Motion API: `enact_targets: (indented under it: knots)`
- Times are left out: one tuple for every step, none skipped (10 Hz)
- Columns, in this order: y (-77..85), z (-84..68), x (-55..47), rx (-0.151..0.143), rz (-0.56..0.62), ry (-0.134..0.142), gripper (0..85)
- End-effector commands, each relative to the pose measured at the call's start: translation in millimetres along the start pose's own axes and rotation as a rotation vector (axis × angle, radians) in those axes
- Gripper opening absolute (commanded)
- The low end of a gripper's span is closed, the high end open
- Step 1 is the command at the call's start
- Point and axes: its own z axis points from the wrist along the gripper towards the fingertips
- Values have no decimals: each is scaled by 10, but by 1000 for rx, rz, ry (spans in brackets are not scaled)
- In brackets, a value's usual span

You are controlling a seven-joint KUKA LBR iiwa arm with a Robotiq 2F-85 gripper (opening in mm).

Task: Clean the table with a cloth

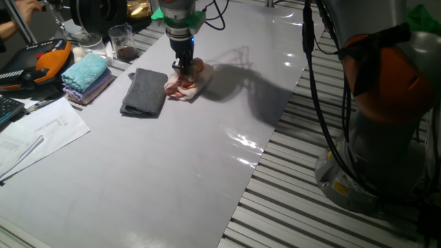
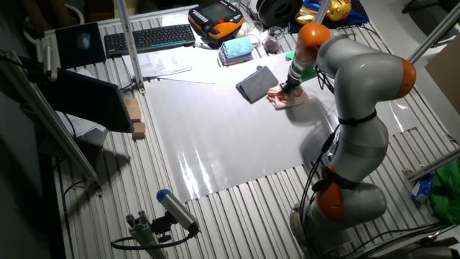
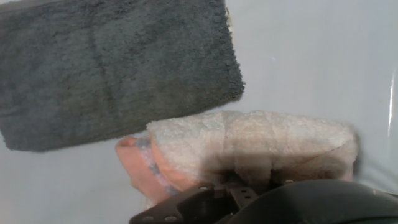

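Observation:
The pale pink and peach cloth [image 1: 186,85] lies bunched on the glossy light grey sheet [image 1: 172,158], toward its far side. My gripper [image 1: 182,67] points straight down into the cloth, and its fingers look closed on a raised fold. From the other fixed view, the gripper [image 2: 290,90] sits on the cloth [image 2: 286,98], over the table [image 2: 230,137]. In the hand view the cloth [image 3: 249,146] fills the lower middle, pressed up against the dark gripper body. My fingertips are hidden there.
A folded dark grey cloth [image 1: 145,93] lies just left of the pink one, nearly touching it. Beyond are a teal-blue towel [image 1: 86,71], drinking glasses [image 1: 122,43] and papers [image 1: 34,134]. Slatted metal tabletop [image 1: 289,186] borders the grey sheet's right edge.

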Motion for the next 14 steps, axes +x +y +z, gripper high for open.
enact_targets:
  knots:
    - [-5, 13, 3, 2, -2, 0, 0]
    - [-12, 25, 10, 5, -9, 1, 0]
    - [-23, 34, 21, 13, -17, -1, 0]
    - [-43, 45, 39, 10, -21, -2, 0]
    - [-66, 44, 57, 8, -24, -3, 0]
    - [-82, 31, 73, 10, -26, -3, 0]
    - [-91, 24, 82, 9, -26, 0, 0]
    - [-99, 24, 93, 6, -26, 1, 0]
    - [-107, 29, 108, 6, -26, 1, 0]
    - [-116, 31, 139, 2, -25, 0, 0]
    - [-122, 16, 152, 1, -28, 2, 0]
    - [-134, 11, 156, 2, -33, 5, 0]
    - [-152, 19, 171, -1, -37, 5, 0]
    - [-173, 19, 189, -7, -43, 4, 0]
